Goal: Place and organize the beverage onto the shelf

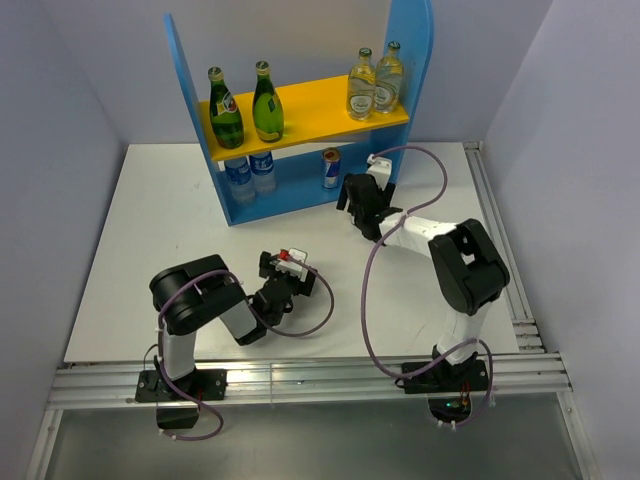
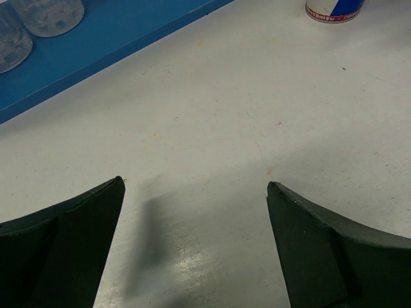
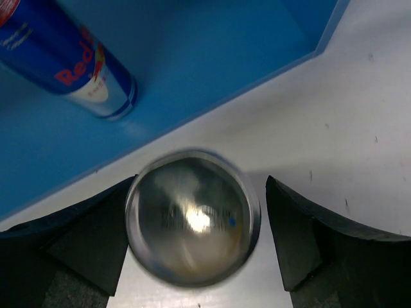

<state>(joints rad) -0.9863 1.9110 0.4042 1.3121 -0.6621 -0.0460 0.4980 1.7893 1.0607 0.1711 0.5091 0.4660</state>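
We logged six bottles [image 1: 267, 105] and one can [image 1: 330, 168] on the shelf [image 1: 410, 45]. The last can [image 3: 192, 218] sat between the fingers of the right gripper [image 3: 200, 186], clamp unclear. The left gripper [image 2: 194, 186] gaped, empty.

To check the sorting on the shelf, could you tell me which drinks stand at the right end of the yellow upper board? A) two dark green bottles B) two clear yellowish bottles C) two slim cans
B: the top view shows the two clear yellowish bottles at the right end of the yellow upper board, while the dark green bottles stand at its left end.
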